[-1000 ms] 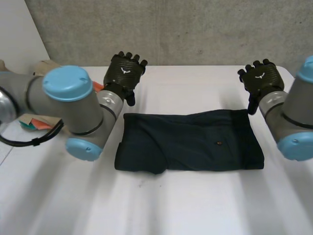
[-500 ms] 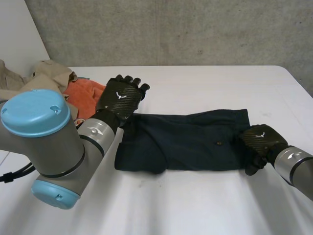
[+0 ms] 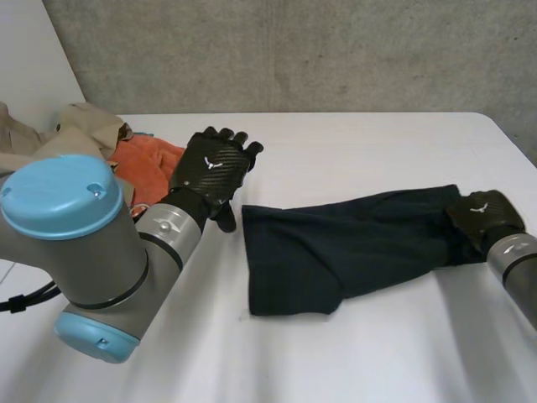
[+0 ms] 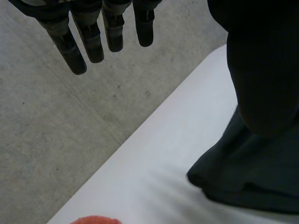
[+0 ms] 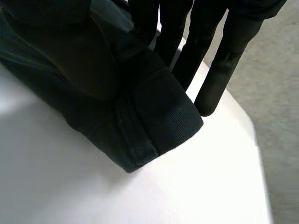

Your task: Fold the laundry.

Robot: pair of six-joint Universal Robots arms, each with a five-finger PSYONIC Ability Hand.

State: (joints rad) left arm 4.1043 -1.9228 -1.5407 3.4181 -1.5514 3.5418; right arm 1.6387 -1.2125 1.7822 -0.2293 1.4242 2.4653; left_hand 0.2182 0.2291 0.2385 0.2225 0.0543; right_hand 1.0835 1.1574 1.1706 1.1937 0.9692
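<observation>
Pinching dark shorts [image 3: 336, 252], right robot hand [image 3: 487, 220] shows white emblem [image 3: 479, 208].

The left arm [image 3: 75, 243] is hiding part of the edge-cropped clothes pile [image 3: 84, 126]; the right hand [image 3: 485, 217] is covering the shorts' [image 3: 352, 243] end.

white table [image 3: 352, 138], matte top, spans almost the whole width. its far edge runs straight along a grey concrete wall [image 3: 294, 50], pitted and speckled. a plain white panel [image 3: 29, 59] stands past the far left corner, beside the wall. light is soft and even, with only faint shadows on the table top.
</observation>
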